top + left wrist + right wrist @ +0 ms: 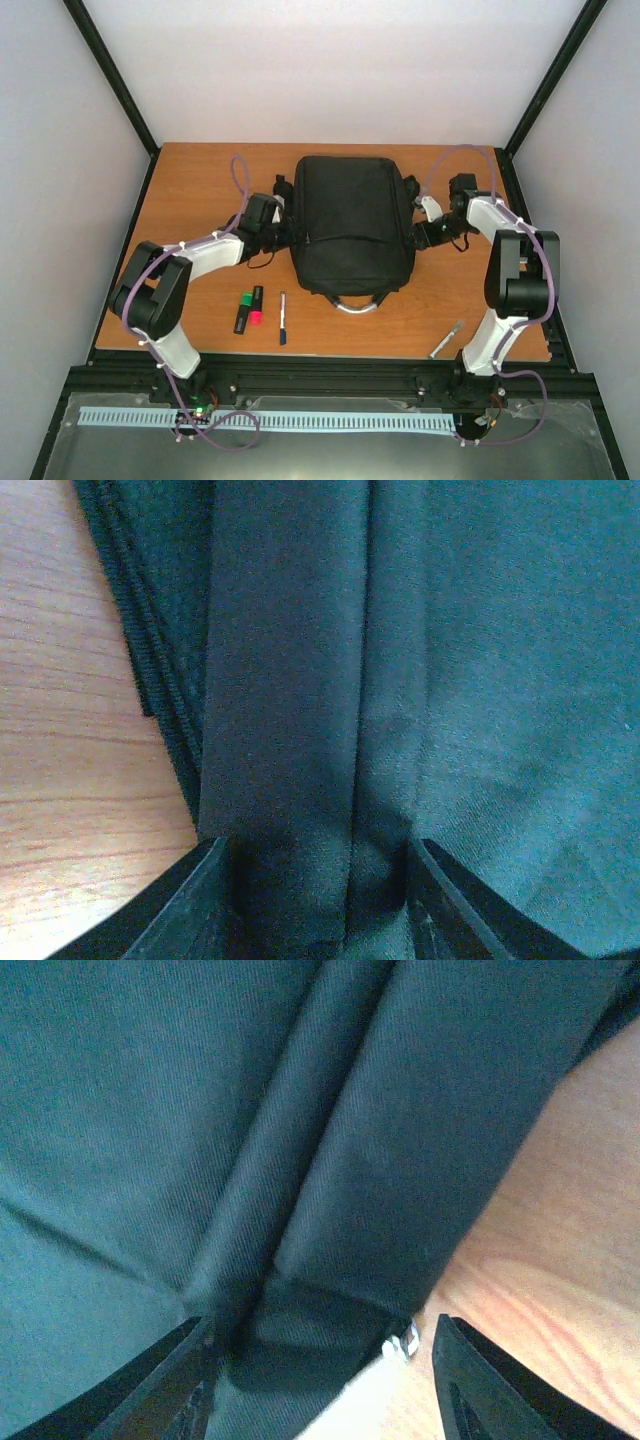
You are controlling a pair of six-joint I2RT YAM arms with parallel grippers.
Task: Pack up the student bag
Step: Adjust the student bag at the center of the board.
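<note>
Lying flat in the middle of the frame, the student bag [350, 225] rests on an orange-brown wooden table [200, 190], enclosed by plain white walls [330, 70] and black corner posts [115, 75]. At the bag's left edge, a fabric fold fills the gap between the left gripper's [315, 860] fingers; I cannot tell whether it is squeezed. At the right edge, the right gripper [320, 1335] stands parted around fabric, with bare wood showing beside one finger. Highlighters [249, 309] and pens [283, 318] lie along the lower edge.

Centre blocked by student bag [350, 225]; highlighters [249, 309], pen [283, 318] near-left; far-left probably open.
</note>
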